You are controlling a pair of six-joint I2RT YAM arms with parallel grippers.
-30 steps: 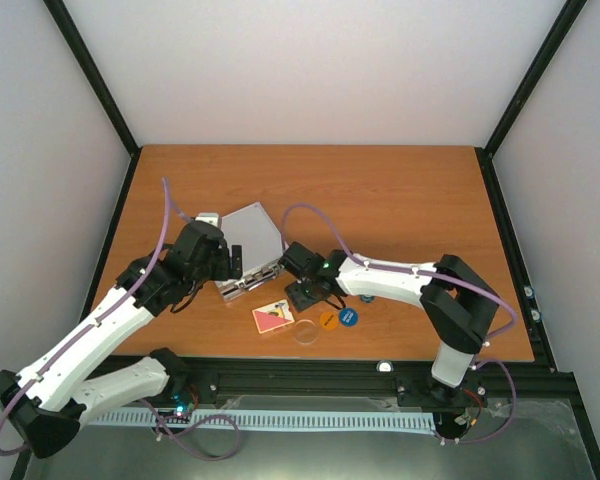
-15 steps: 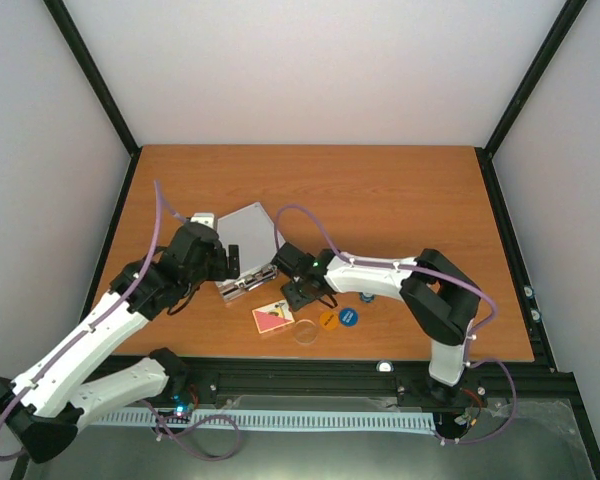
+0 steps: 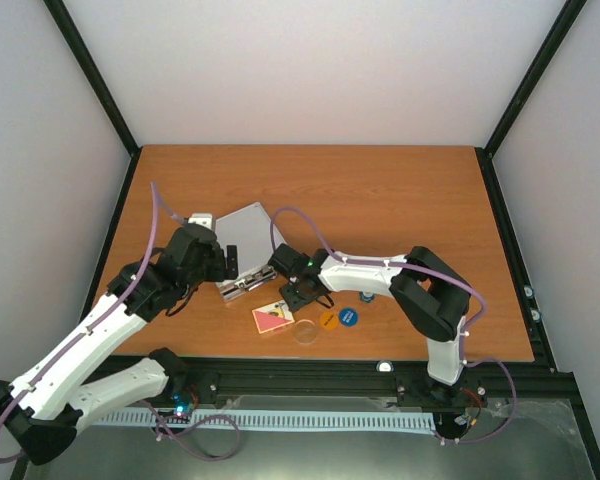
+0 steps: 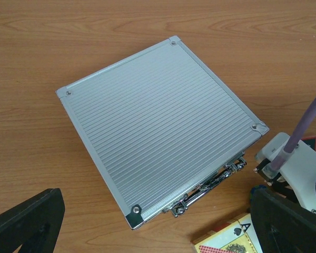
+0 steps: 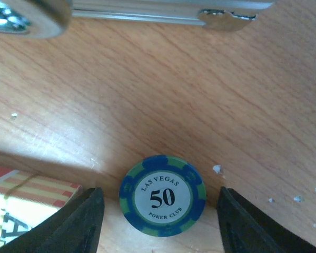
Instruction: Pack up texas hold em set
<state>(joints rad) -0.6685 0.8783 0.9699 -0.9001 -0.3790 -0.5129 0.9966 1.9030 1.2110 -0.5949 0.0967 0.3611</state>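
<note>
Chip [image 5: 162, 196] lies flat on the table [image 3: 380, 190] near the closed case [image 4: 158, 126], beside the deck [image 5: 26, 205], between the untouching, parted fingers of the right gripper [image 5: 160, 216], while the left gripper [image 4: 158, 224] hangs spread wide over the case, grasping nothing.

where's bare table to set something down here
Bare wood: the whole far half of the table behind the case, and the right side beyond the blue disc. Crowded: the near middle, where card deck, clear disc, orange disc and the right gripper bunch near the case.
</note>
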